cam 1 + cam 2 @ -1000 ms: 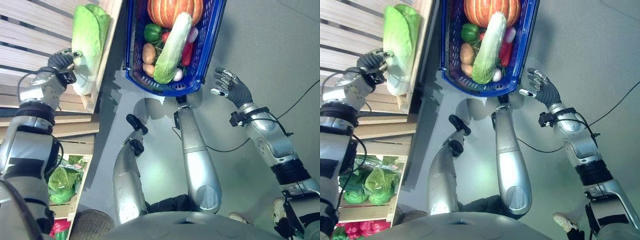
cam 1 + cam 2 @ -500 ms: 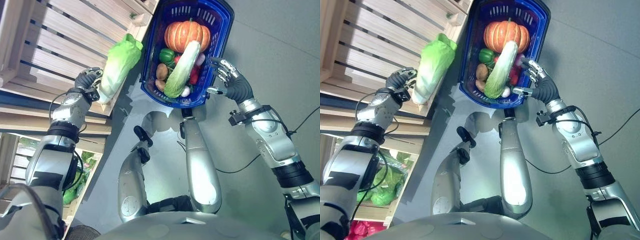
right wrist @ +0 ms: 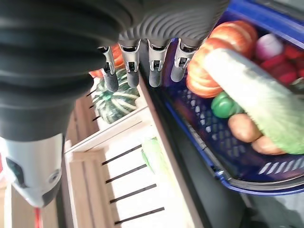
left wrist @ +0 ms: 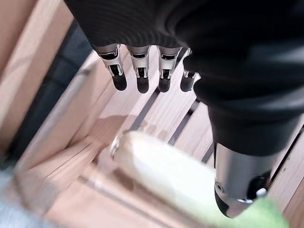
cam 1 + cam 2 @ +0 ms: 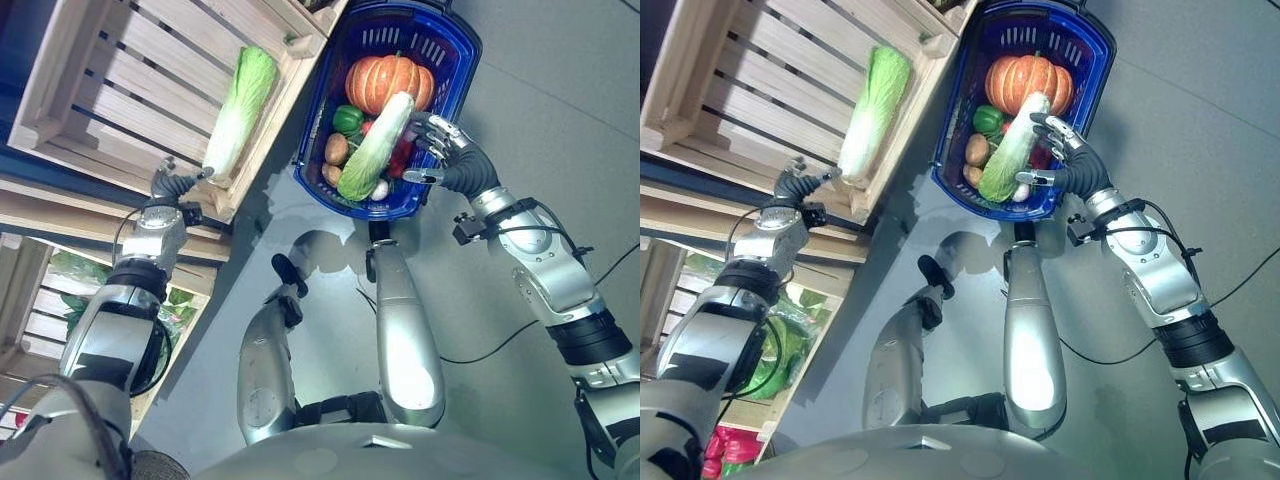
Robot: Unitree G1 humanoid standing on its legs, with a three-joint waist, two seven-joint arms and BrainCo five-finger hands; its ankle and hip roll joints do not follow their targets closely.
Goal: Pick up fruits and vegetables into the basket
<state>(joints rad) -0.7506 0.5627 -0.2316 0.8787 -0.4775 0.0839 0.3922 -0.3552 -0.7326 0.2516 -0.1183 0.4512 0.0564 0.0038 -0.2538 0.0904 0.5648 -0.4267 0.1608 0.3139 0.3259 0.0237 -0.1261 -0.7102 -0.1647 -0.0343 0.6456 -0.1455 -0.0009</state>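
The left hand (image 5: 172, 183) is reaching at the near front edge of the wooden crate (image 5: 90, 90), its fingers (image 4: 138, 76) straight and apart in its wrist view, clamping on nothing. The napa cabbage (image 5: 238, 108) is lying just past those fingertips, its pale stem end toward the hand and its leafy green end pointing away toward the crate's far corner, so its long axis is running roughly in line with the reach. The stem end is sitting below the fingertips in the wrist view; whether thumb and cabbage are touching I cannot tell. This hand is much the nearer of the two to the cabbage, so the pick-up looks to be its job: the fingers would need to be closing round the stem end.

The right hand (image 5: 1065, 158) is hovering over the near right rim of the blue basket (image 5: 455, 60), fingers spread and relaxed, holding nothing.

The basket is standing on the floor just beside the crate's right edge. It is already carrying an orange pumpkin (image 5: 388, 82) at its far end, a second napa cabbage (image 5: 376, 148) lying lengthwise across the pile, a green bell pepper (image 5: 347, 119), a potato (image 5: 336, 148) and some red and pinkish pieces underneath.
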